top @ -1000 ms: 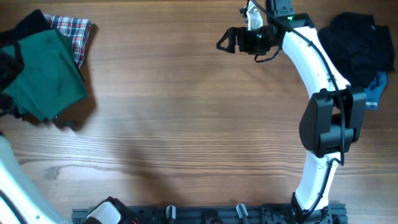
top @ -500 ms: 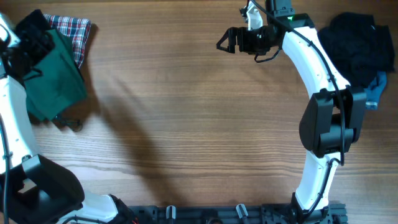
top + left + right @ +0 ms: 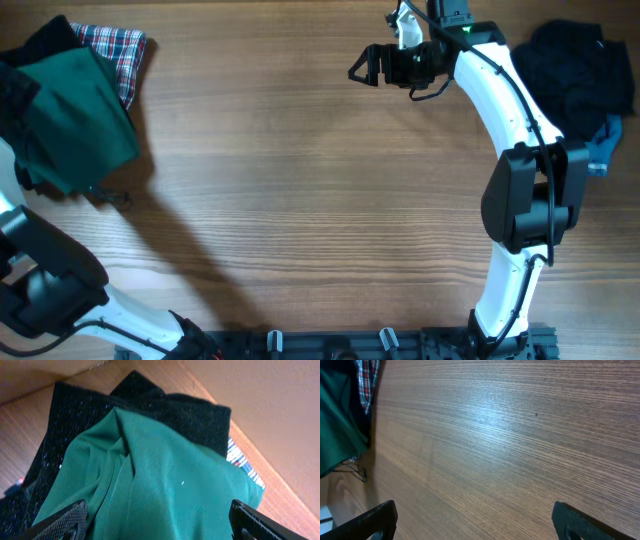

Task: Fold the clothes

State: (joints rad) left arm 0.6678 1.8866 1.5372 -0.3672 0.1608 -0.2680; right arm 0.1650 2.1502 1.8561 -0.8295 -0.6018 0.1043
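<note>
Now, clothes (image 3: 75, 120): bunched at upper left of overhead frame, atop black knit (image 3: 165, 405) and plaid cloth (image 3: 115, 45).
Left fingers (image 3: 65, 520): spread wide above green fabric, gripping nothing.
Right fingers (image 3: 370, 522): spread wide over tabletop (image 3: 300, 200), upper middle.
Risk: likely pinching black knit along with green, dragging the wrong garment.

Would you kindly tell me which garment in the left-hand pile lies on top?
The plain dark-green garment: it covers the black knitted garment and the red-blue plaid cloth, which show only at its far edge.
</note>
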